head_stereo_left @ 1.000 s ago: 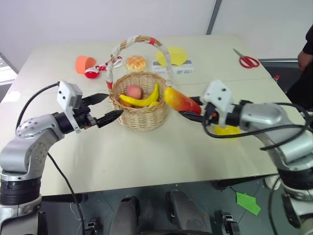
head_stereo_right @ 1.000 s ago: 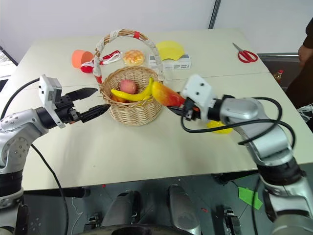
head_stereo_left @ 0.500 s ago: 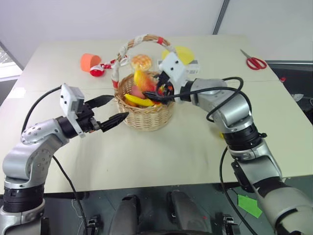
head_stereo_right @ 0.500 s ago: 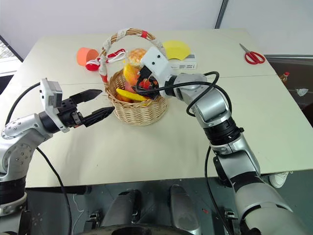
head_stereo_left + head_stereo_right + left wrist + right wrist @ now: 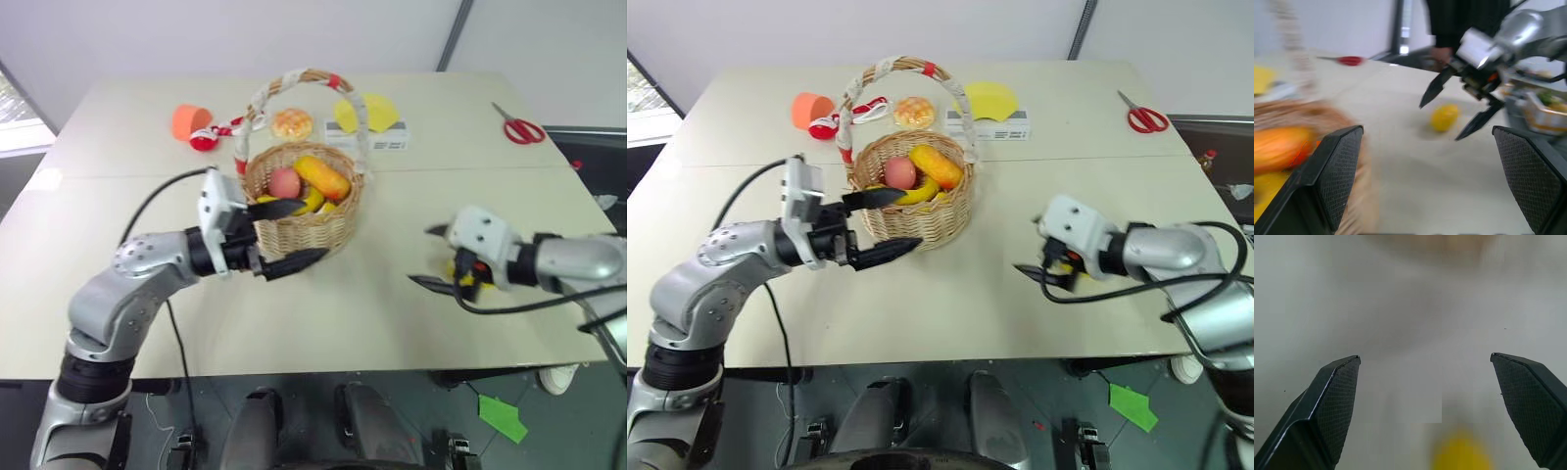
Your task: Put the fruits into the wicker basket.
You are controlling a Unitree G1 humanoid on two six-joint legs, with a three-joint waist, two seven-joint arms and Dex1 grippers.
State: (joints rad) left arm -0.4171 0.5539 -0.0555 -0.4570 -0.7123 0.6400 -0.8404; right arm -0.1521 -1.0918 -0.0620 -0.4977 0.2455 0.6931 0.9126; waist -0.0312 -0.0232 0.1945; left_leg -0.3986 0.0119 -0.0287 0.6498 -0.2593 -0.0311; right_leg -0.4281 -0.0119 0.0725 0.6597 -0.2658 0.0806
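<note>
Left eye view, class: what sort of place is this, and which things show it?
Probably a lab or workroom set up for robot trials: a plain beige table holding a round tan wicker basket of toy fruit, red-handled scissors and a small orange cup.

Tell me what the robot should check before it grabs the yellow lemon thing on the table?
1. Right gripper open: ok.
2. Right gripper empty: ok.
3. Lemon free on the table, nothing on it: ok.
4. Lemon between the right fingers: not ok, it lies just beside them.
5. Room left in the wicker basket, with peach, oblong fruit and banana inside: ok.
6. Left gripper away from the lemon: ok, open by the basket.
</note>
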